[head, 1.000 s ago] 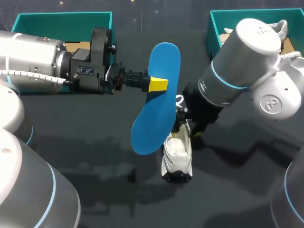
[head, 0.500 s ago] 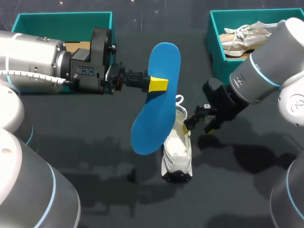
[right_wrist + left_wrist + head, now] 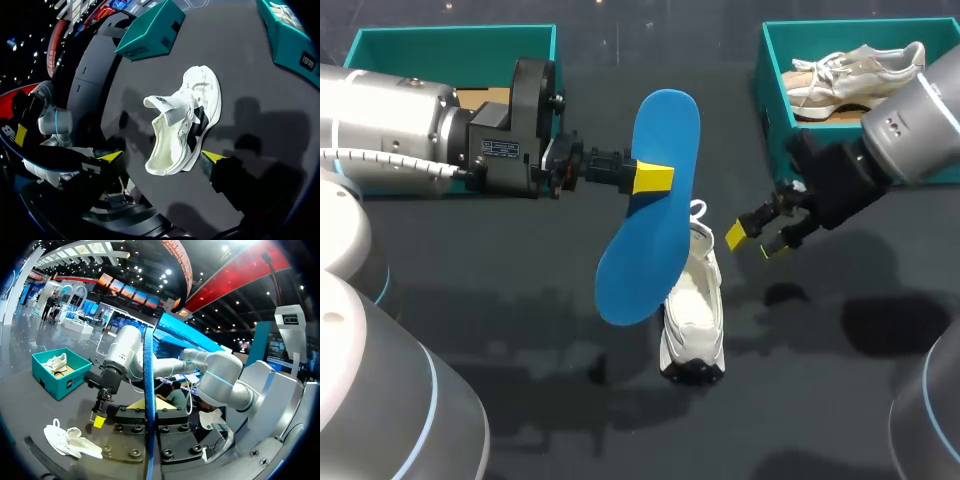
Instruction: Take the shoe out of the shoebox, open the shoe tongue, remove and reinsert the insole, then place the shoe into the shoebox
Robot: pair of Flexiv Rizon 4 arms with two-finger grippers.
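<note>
The shoe [image 3: 692,315], a white sneaker, lies on the dark counter [image 3: 520,330] near the middle, outside of any box. Its toe points away from the robot. In the right wrist view its tongue stands pulled up and the opening is wide, and the inside looks bare.

The insole [image 3: 650,205] is blue and hangs in the air, tilted, well above the shoe. The left fingers [image 3: 653,178] grip it at about its middle, one yellow tip on each face. In the head view its lower end covers part of the front of the shoe. It does not touch the shoe there.

The right fingers [image 3: 738,236] are spread wide and hold nothing. They are beside the shoe on its right, apart from it, between the shoe and the right shoebox [image 3: 775,90]. This teal box holds pale sneakers [image 3: 850,75]. The left shoebox [image 3: 455,40], also teal, stands at the far left corner, partly behind the left arm. Only a brown bottom shows inside it.

By this picture, the first part of the task seems done: the shoe is out of the box, the tongue is open, and the insole is out. What remains is to put the insole back inside the shoe and then to place the shoe into the shoebox. The free right fingers could probably hold the shoe steady for the reinserting.
</note>
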